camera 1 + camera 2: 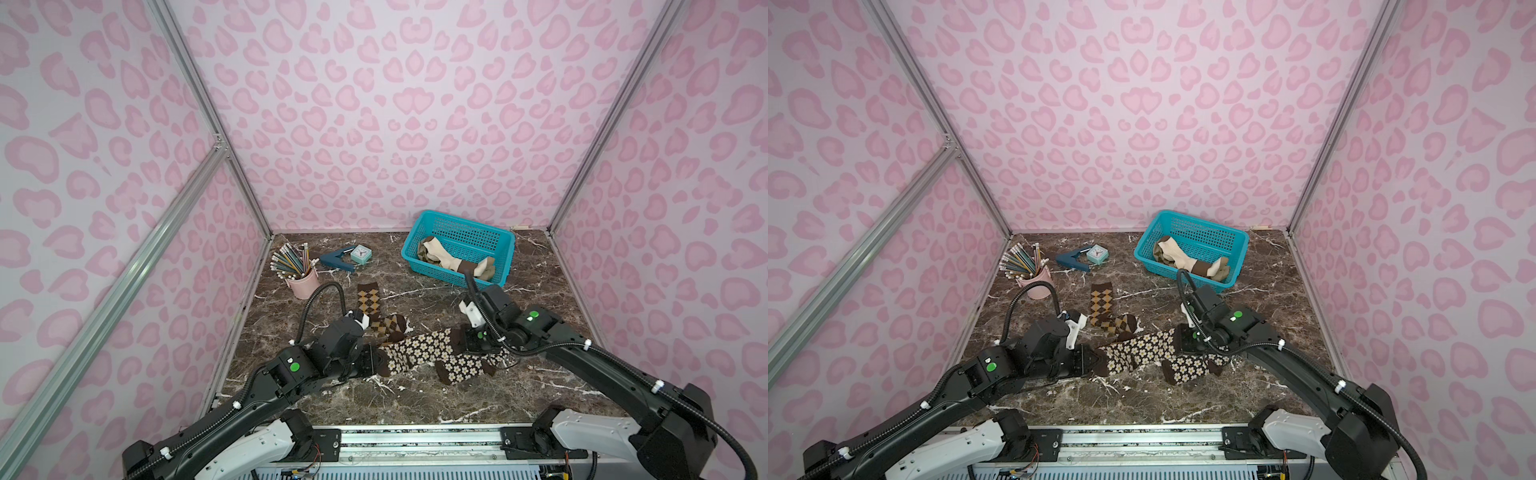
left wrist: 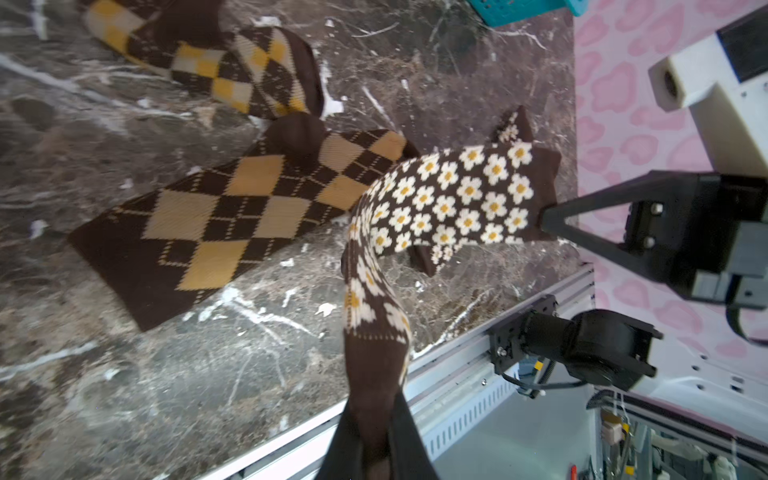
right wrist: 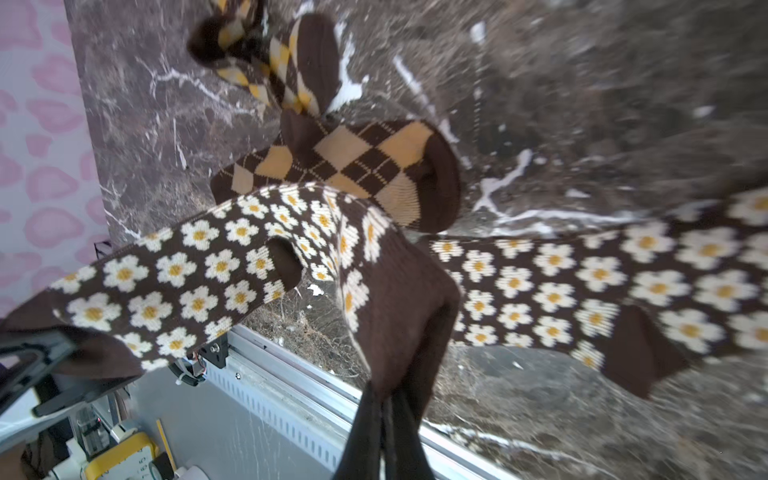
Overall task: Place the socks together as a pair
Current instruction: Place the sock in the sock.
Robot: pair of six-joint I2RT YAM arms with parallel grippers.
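A dark brown sock with cream flowers point(image 1: 419, 347) is held stretched well above the marble tabletop between both grippers. My left gripper point(image 1: 376, 361) is shut on one plain brown end point(image 2: 374, 399). My right gripper point(image 1: 467, 338) is shut on the other brown end point(image 3: 407, 332). A second flower sock point(image 1: 461, 370) lies flat under and beside the right gripper, also seen in the right wrist view point(image 3: 582, 286). Two tan-and-brown argyle socks point(image 1: 370, 303) point(image 1: 392, 326) lie just behind, overlapping; the held sock passes above the nearer one point(image 2: 232, 216).
A teal basket point(image 1: 505, 249) at the back right holds cream-and-brown socks point(image 1: 446, 257). At the back left stand a pink cup of pencils point(image 1: 301, 284), a blue stapler point(image 1: 336, 261) and a small clock point(image 1: 360, 253). The table's metal front rail point(image 1: 415, 436) runs close below the arms.
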